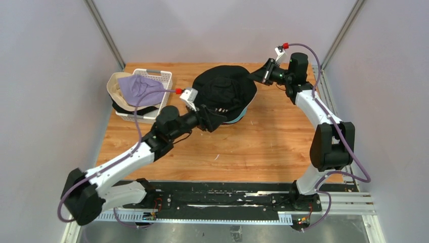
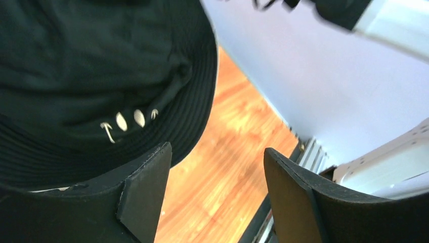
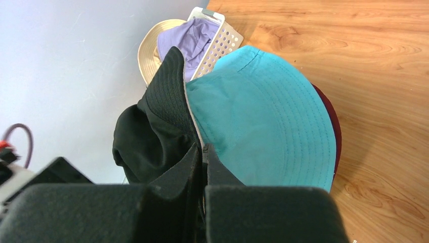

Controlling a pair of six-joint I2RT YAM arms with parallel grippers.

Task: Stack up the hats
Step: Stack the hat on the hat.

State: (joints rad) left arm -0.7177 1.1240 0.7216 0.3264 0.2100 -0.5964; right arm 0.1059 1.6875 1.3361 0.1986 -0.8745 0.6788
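The black hat with a short row of small pale marks (image 1: 225,90) (image 2: 91,76) lies over the teal hat (image 3: 263,116) and the maroon hat (image 3: 332,126) in the middle of the table. My right gripper (image 1: 254,75) (image 3: 203,151) is shut on the black hat's far-right brim, holding it lifted off the teal one. At the hat's near-left brim my left gripper (image 1: 215,119) (image 2: 217,167) is open; only bare wood shows between its fingers (image 2: 146,187), and the brim lies just above the left one. A lavender hat (image 1: 140,88) (image 3: 184,40), a beige hat (image 1: 116,82) (image 3: 148,50) and another black hat (image 1: 129,108) sit at the basket.
The white lattice basket (image 1: 157,77) (image 3: 218,36) stands at the table's back left, close to my left arm's wrist. Metal frame posts and grey walls close in the table's sides and back. Bare wooden tabletop (image 1: 263,147) lies in front of the stack.
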